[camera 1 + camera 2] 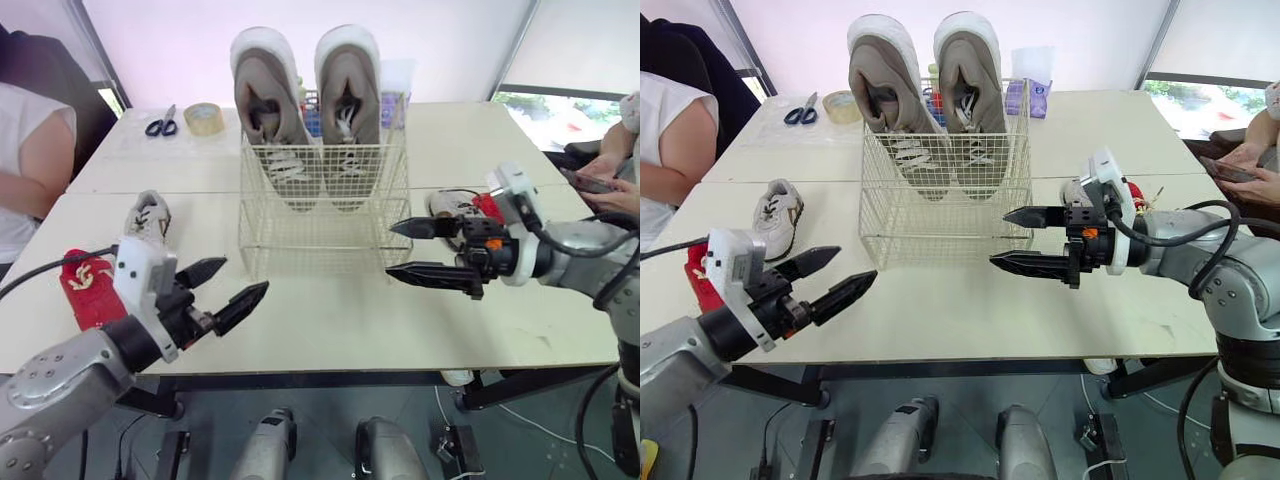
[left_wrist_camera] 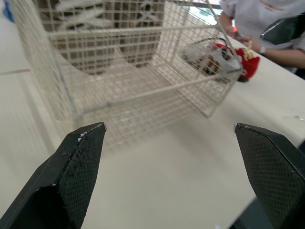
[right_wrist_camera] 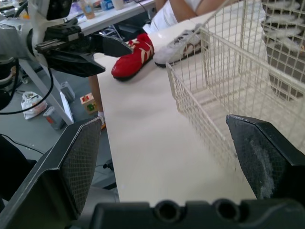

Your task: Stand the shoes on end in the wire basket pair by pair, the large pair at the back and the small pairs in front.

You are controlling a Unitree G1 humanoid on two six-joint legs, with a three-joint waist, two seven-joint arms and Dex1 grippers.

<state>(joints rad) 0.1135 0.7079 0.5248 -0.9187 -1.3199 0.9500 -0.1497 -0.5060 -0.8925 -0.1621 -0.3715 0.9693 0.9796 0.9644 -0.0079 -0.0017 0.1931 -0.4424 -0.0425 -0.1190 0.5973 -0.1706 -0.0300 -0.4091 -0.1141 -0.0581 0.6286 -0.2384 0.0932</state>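
Wire is what I must respect here: the wire basket (image 1: 322, 232) sits mid-counter (image 1: 330, 320) with the large grey pair (image 1: 270, 100) already standing toe-down against its back wall, and the front half is bare mesh. Both grippers hover over the counter in front of it, the left gripper (image 1: 246, 274) and the right gripper (image 1: 390, 249) each spread wide and holding nothing. The small shoes lie outside the basket. The left white shoe (image 1: 148, 215) and left red shoe (image 1: 90, 290) lie close by my left gripper. The right white shoe (image 1: 450, 203) lies against the right red shoe (image 1: 488, 207), just behind my right gripper. Each small pair looks split across the two sides, so I judge the step is to fetch one matching pair, one shoe per gripper. I'd take the whites first, pinching each across the heel collar so the toe hangs down. Then I'd lower them over the front rim, side by side, clear of the grey pair. The risks I see are a fingertip catching the wire or a lace snagging on it.
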